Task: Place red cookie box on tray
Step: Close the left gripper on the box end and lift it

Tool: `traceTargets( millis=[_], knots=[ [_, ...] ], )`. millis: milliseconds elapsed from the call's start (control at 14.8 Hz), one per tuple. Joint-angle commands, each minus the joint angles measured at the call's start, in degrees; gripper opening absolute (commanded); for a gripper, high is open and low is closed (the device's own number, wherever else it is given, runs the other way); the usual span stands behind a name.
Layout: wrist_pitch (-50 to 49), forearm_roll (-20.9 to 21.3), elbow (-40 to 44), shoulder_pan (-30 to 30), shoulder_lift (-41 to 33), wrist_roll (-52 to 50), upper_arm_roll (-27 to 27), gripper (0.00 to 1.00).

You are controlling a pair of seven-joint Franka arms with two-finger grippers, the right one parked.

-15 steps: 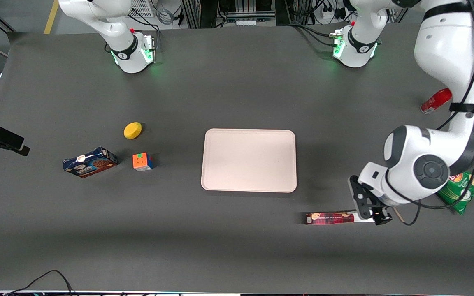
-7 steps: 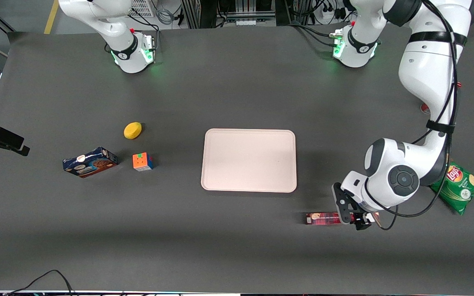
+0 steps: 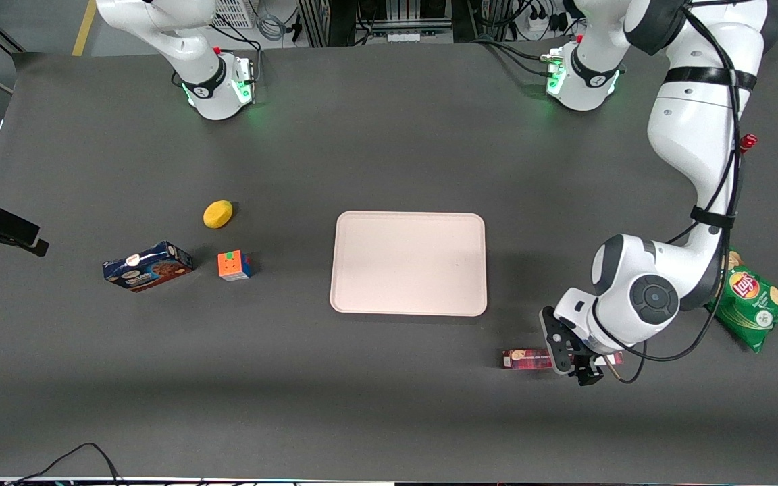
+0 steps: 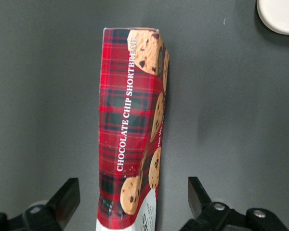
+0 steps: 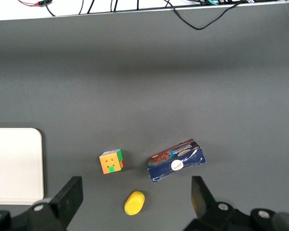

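The red cookie box [image 4: 131, 130] is lying flat on the counter [image 3: 389, 391] near the tray [image 3: 408, 263], so we are straddling it with the gripper [image 4: 130, 204], jaws released wide for a crosswise grasp.

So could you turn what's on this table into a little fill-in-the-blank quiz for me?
1. The gripper hangs over the red cookie box with its jaws ____, one on each side of the carton.
2. The red cookie box lies on the dark table, not yet on the ____.
3. The words printed along the red cookie box read "Chocolate Chip ____".
4. The orange puzzle cube sits between the tray and the dark-blue ____ box.

Missing words: open; tray; Shortbread; cookie
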Motion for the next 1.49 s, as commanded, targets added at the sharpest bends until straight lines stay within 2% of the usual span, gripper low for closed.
traceTargets(
  millis=[0, 68, 135, 406, 474, 677, 880, 947, 1150, 1286, 1421],
  knots=[
    [0.04, -0.09, 2.70, -0.69, 2.41, -0.26, 0.49, 1.00],
    [0.56, -0.18, 2.70, -0.69, 2.93, -0.17, 0.49, 0.95],
    [1.88, -0.18, 2.70, -0.69, 3.11, -0.08, 0.49, 0.86],
    [2.24, -0.18, 2.70, -0.60, 3.47, 0.09, 0.66, 0.11],
    [1.98, -0.18, 2.70, -0.52, 3.38, 0.18, 0.66, 0.00],
    [0.83, -0.96, 2.79, -0.08, 1.98, -0.08, 0.66, 0.00],
    [-5.63, -14.81, 2.43, 0.10, -1.70, -4.27, 3.28, 0.00],
    [-8.98, -17.03, 2.17, 0.10, -3.55, -9.17, 4.34, 0.00],
    [-14.54, -17.05, -0.62, 0.10, -9.87, -24.98, 4.53, 0.00],
    [-13.58, -16.96, -6.77, -0.51, -15.05, -36.07, 4.44, 0.00],
    [-8.95, -16.88, -14.31, -2.35, -20.32, -43.02, 4.27, 0.00]
  ],
)
